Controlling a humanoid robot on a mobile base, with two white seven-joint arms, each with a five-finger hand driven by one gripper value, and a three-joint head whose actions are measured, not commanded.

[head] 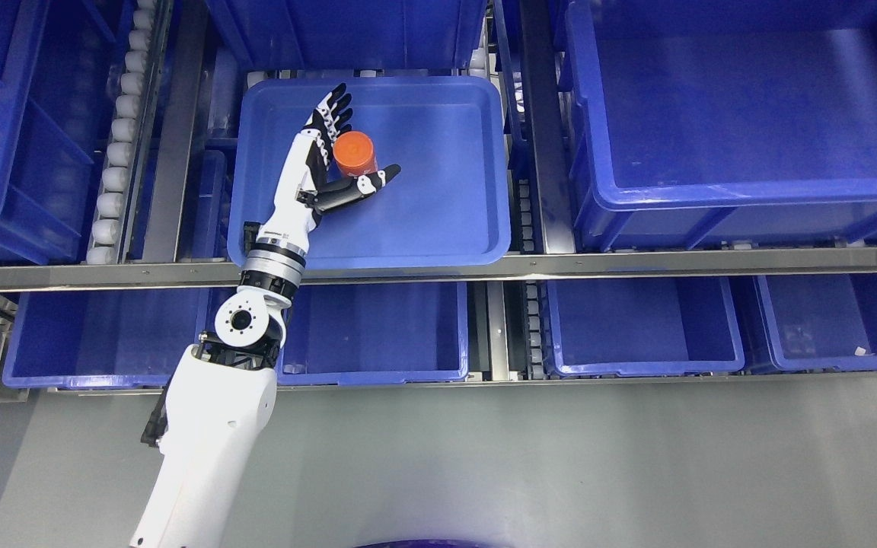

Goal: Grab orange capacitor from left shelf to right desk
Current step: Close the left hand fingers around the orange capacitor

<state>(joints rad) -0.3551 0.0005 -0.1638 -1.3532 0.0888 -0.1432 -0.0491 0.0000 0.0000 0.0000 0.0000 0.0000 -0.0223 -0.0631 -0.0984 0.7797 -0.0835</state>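
1. While the left hand (336, 156) reaches into the tray (438, 221) on the shelf (636, 262), the head view shows its fingers (332, 114) stretched out straight and the thumb (366, 185) swung wide, so the hand is spread and clamps nothing.
2. Right between fingers and thumb stands the capacitor (353, 152), upright on the tray floor, its orange top facing the camera. It sits against the palm side of the fingers; whether they touch it or are just beside it cannot be told from above.
3. Beyond the fingertips and off to the thumb side, the tray floor is bare; bins (743, 137) lie well apart on that side and below the wrist.
4. Judging by this, the step in hand is the grasp: the hand is set around the capacitor but has not closed.
5. Next, the fingers and thumb need to curl in evenly on its round side, firm enough not to tip or roll it, then lift clear of the tray wall before carrying it rightward to the desk, which is out of view.
6. No right arm shows.
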